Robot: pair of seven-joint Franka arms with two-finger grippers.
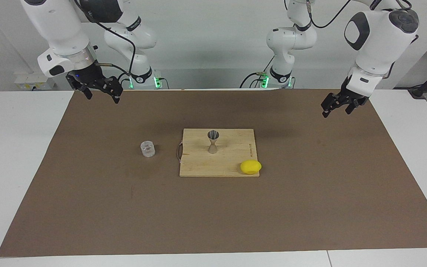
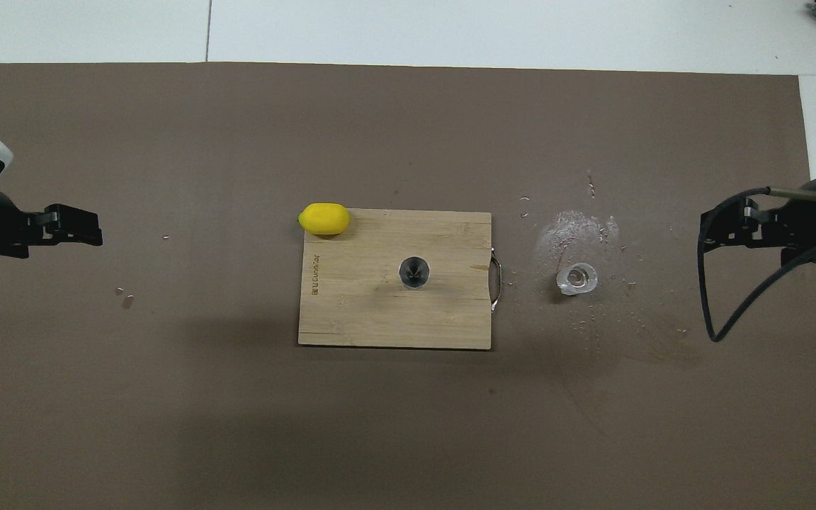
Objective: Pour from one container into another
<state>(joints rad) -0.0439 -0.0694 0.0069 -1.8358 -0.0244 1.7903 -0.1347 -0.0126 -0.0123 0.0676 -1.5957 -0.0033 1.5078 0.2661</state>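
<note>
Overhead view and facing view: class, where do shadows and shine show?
Overhead view: a broad soft shadow darkens the mat beside the wooden board, and a pale sheen surrounds the glass tumbler. Facing view: the metal jigger shows only a faint shadow.
</note>
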